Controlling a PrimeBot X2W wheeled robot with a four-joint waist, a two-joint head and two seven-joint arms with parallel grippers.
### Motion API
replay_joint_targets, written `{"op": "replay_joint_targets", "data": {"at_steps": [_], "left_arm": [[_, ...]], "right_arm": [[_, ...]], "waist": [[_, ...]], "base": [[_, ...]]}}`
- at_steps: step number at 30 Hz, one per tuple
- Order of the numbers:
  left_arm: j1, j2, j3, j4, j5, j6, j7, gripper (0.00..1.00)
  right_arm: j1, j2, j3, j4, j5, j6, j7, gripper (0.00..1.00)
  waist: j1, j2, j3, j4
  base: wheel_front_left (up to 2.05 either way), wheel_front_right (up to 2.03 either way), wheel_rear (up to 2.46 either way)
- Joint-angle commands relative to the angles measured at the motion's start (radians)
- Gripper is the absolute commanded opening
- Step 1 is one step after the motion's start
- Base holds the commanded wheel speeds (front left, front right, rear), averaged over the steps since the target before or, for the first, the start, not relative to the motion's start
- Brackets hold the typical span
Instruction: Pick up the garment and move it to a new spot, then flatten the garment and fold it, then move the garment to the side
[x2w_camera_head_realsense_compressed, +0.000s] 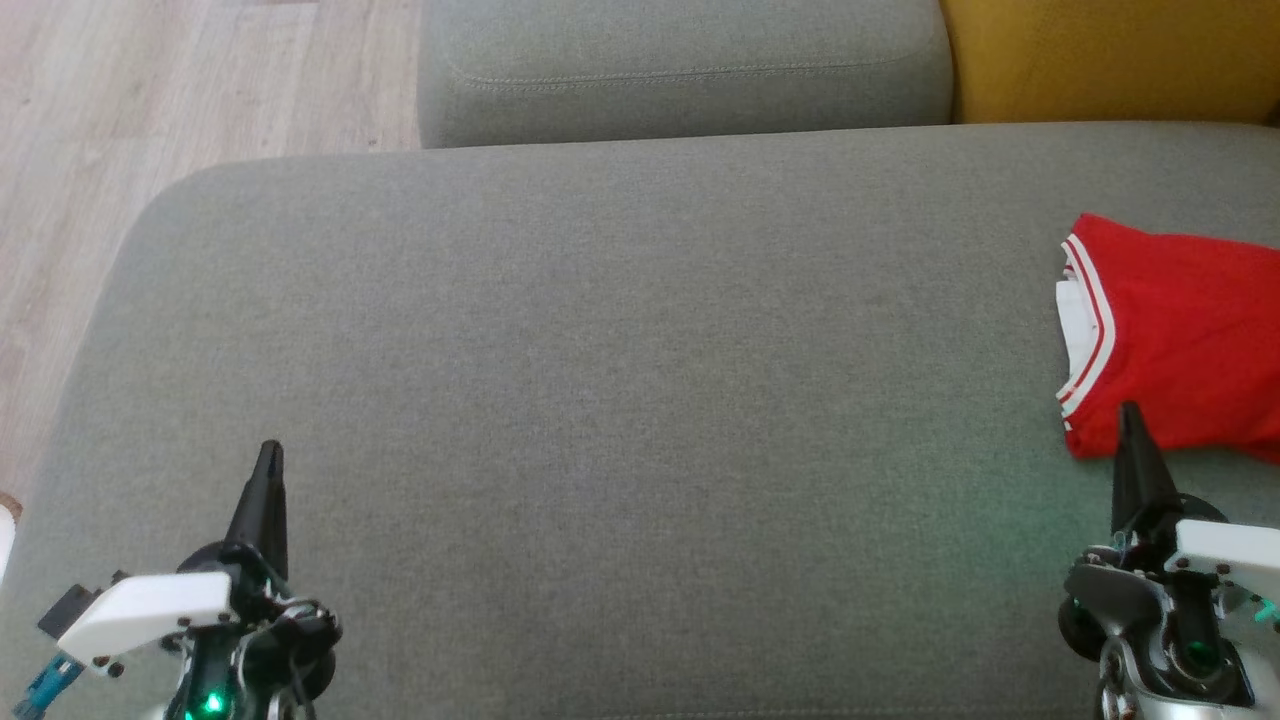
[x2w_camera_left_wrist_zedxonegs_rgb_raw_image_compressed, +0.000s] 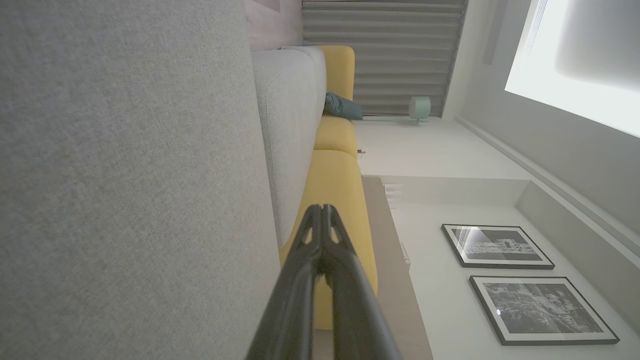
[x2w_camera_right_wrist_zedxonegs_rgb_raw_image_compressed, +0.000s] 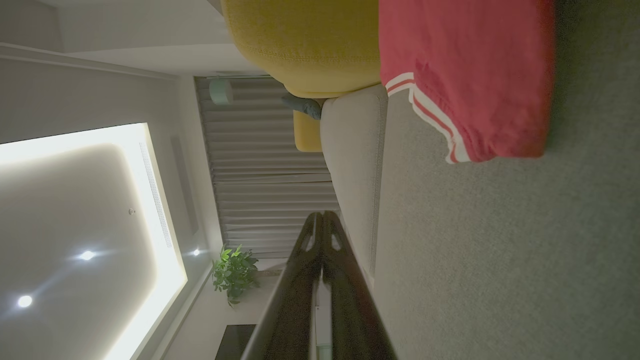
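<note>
A folded red garment (x2w_camera_head_realsense_compressed: 1180, 340) with white-and-red striped trim lies at the right edge of the grey sofa seat (x2w_camera_head_realsense_compressed: 600, 400); the right wrist view shows the garment (x2w_camera_right_wrist_zedxonegs_rgb_raw_image_compressed: 470, 70) beside the seat's back. My right gripper (x2w_camera_head_realsense_compressed: 1130, 412) is shut, its tip at the garment's near edge, with nothing held. My left gripper (x2w_camera_head_realsense_compressed: 270, 450) hovers shut over bare cushion at the lower left, far from the garment. In the wrist views the left gripper (x2w_camera_left_wrist_zedxonegs_rgb_raw_image_compressed: 322, 207) and the right gripper (x2w_camera_right_wrist_zedxonegs_rgb_raw_image_compressed: 322, 215) both have their fingers pressed together.
A grey back cushion (x2w_camera_head_realsense_compressed: 680, 70) runs behind the seat, with a yellow cushion (x2w_camera_head_realsense_compressed: 1110, 60) to its right. Wooden floor (x2w_camera_head_realsense_compressed: 120, 150) lies beyond the seat's left edge. Framed pictures (x2w_camera_left_wrist_zedxonegs_rgb_raw_image_compressed: 500, 245) hang on the wall.
</note>
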Motion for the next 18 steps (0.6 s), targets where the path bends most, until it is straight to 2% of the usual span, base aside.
{"op": "replay_joint_targets", "data": {"at_steps": [1,18], "left_arm": [[-0.057,0.016,0.035,-0.039,-0.004,-0.007,0.008,0.0],[-0.057,0.016,0.035,-0.039,-0.004,-0.007,0.008,0.0]], "right_arm": [[-0.018,-0.006,0.02,-0.041,0.007,0.007,0.006,0.0],[-0.018,-0.006,0.02,-0.041,0.007,0.007,0.006,0.0]], "waist": [[0.0,0.0,0.0,0.0],[0.0,0.0,0.0,0.0]], "base": [[0.0,0.0,0.0],[0.0,0.0,0.0]]}}
